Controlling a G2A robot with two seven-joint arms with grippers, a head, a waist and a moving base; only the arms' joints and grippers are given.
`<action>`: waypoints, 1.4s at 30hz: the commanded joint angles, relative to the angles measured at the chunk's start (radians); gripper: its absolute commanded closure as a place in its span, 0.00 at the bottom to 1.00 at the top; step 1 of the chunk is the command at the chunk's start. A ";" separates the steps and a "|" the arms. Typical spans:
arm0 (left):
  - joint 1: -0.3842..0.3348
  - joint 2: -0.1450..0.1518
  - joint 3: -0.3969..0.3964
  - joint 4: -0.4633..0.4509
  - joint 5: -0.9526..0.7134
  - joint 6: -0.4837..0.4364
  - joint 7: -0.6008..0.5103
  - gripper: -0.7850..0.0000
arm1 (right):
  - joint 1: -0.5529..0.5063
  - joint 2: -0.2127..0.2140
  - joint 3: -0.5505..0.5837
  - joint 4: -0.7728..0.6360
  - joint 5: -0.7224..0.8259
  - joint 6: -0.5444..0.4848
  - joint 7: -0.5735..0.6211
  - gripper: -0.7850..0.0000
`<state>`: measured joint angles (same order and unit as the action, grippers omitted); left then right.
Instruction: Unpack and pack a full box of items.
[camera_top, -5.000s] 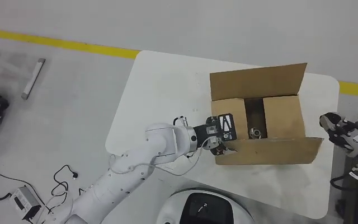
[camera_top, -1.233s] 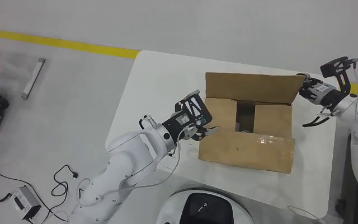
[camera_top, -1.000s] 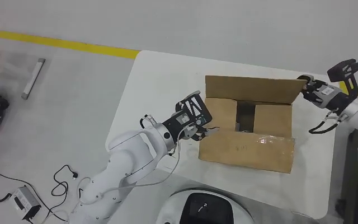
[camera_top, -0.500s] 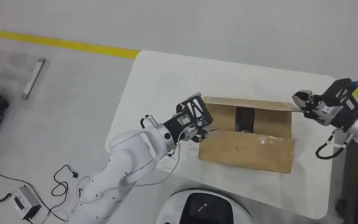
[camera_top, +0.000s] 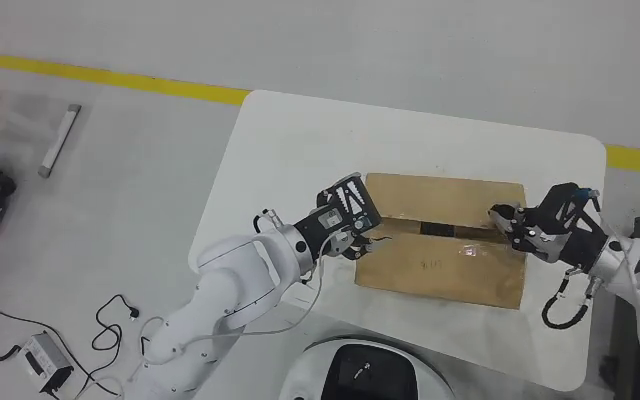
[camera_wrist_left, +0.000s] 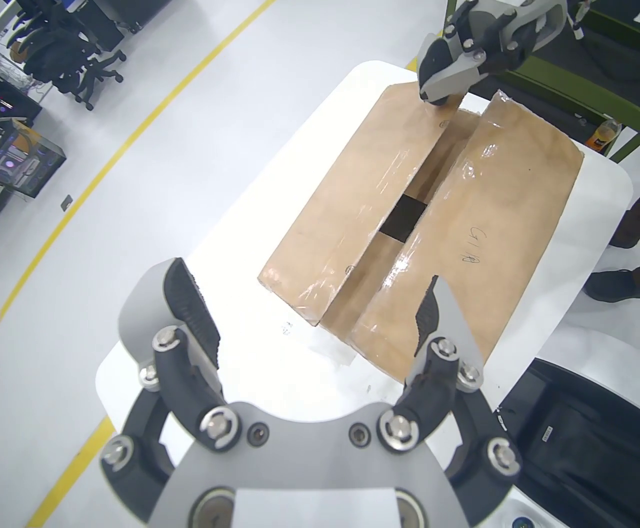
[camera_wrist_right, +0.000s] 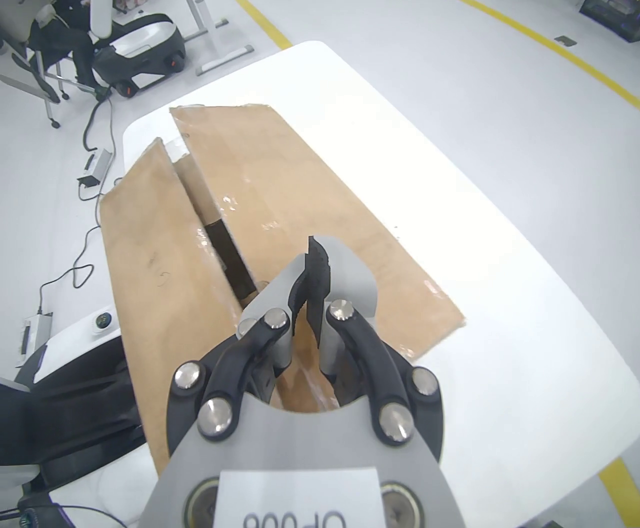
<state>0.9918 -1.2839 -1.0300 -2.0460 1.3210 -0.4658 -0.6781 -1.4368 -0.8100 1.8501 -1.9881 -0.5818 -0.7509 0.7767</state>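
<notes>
Plainly, the box (camera_top: 440, 262) sits on the right half of the white table (camera_top: 300, 150) with both long flaps folded down, a narrow dark gap (camera_top: 436, 228) left between them. The right gripper (camera_wrist_right: 314, 260), fingers pressed together with nothing between them, bears down on the far flap (camera_top: 440, 195) at the box's right end. The left gripper (camera_wrist_left: 304, 272) hangs spread wide just beside the left end (whether it touches the cardboard I cannot tell). The risk, as I judge it: nothing pins the flaps, so the far one may spring up once the pressure lifts, or the box may slide since nothing grips it. Count: one box, two flaps down, one gap, two grippers, one table
</notes>
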 joint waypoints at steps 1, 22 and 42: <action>0.003 0.001 -0.002 0.000 0.000 0.003 -0.006 0.00 | -0.017 -0.001 -0.021 -0.025 0.013 0.038 0.007 1.00; 0.099 0.011 -0.055 0.010 0.015 0.108 -0.098 0.00 | -0.087 -0.014 -0.144 -0.117 -0.110 0.295 -0.043 1.00; 0.128 0.017 -0.073 -0.005 0.029 0.125 -0.086 0.00 | -0.070 -0.015 -0.023 -0.208 -0.034 0.339 -0.101 1.00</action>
<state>1.1169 -1.2675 -1.1011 -2.0512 1.3477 -0.3445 -0.7662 -1.5190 -0.8243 1.8547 -2.1996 -0.5920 -0.4243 0.6803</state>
